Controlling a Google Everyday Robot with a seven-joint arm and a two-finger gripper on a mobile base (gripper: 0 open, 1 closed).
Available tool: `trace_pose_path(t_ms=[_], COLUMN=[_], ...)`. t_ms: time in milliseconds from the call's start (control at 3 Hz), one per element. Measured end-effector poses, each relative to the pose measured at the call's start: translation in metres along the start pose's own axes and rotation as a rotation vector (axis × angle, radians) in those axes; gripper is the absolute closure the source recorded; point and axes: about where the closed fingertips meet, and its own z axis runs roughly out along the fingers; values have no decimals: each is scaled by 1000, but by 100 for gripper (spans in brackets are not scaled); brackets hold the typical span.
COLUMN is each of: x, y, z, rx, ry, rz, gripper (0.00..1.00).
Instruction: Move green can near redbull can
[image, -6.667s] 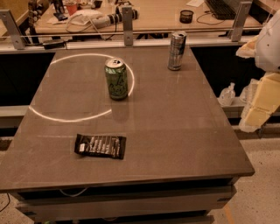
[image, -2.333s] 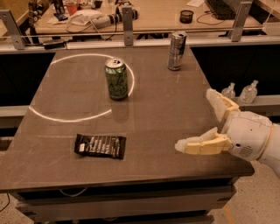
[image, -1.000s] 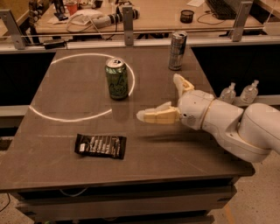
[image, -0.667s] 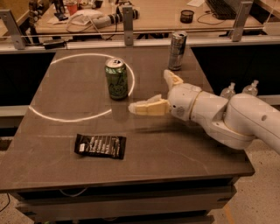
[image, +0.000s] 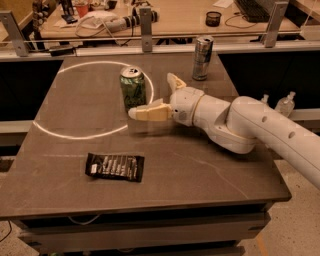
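Pale two-finger gripper (image: 150, 95) open right beside the wide green soda can with silver top (image: 133, 89), which stands upright mid-table, not gripped.

Fingers (image: 150, 114) are spread wide, one low at the green can's front base, the other off to its right. Risks, my guess: the low finger nudges or tips it before the jaws straddle it; an off-centre pinch slips; carrying too far knocks the tall slim silver-grey redbull can (image: 202, 58) at the far edge. The green can's dark scribble is unreadable, and so is the print on the flat black snack packet (image: 114, 166).
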Motion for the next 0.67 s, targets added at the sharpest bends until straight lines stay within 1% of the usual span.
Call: trace_pose_path(t_ms=[333,667], x=[1,-4], y=[-3,2], z=[23,45], rx=[-21,-69], ry=[-10,8], rz=[-11,-29], gripper=[0,0])
